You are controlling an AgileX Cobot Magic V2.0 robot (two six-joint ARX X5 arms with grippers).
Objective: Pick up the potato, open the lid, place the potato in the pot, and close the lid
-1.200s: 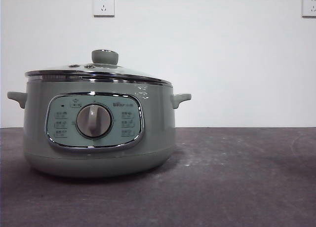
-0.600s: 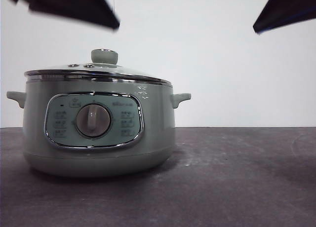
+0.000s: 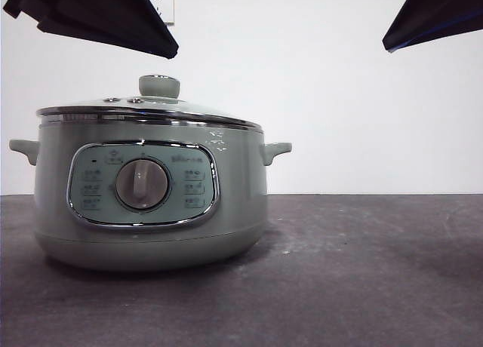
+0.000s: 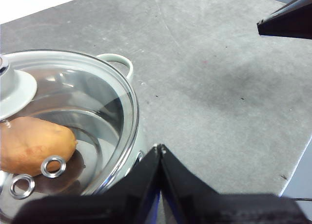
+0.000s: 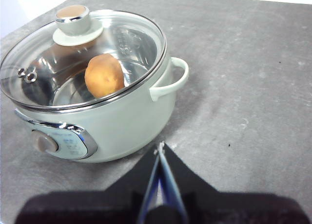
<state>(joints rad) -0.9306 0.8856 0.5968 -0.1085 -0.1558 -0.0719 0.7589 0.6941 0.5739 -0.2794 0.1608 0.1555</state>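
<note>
The sage-green pot (image 3: pixel 234 204) stands on the left of the table with its glass lid (image 3: pixel 151 109) seated on the rim. Through the glass lid (image 5: pixel 131 39), the orange-brown potato (image 5: pixel 104 75) lies inside the pot (image 5: pixel 126 121). The left wrist view also shows the potato (image 4: pixel 34 143) under the lid (image 4: pixel 97 102). My left gripper (image 4: pixel 159 147) is shut and empty, hanging above the pot's right side; it is the dark tip (image 3: pixel 170 49) at the top left of the front view. My right gripper (image 5: pixel 160 145) is shut and empty, raised off to the pot's right (image 3: pixel 389 45).
The dark grey table (image 3: pixel 362 271) stretches to the right of the pot. Its edge (image 4: pixel 292 170) shows in the left wrist view. A wall socket (image 3: pixel 161 6) sits behind the left arm. The pot's side handle (image 3: pixel 276 151) sticks out to the right.
Both arms have come into the front view at the top corners, where none showed a second ago. The pot and its lid have stayed put.
</note>
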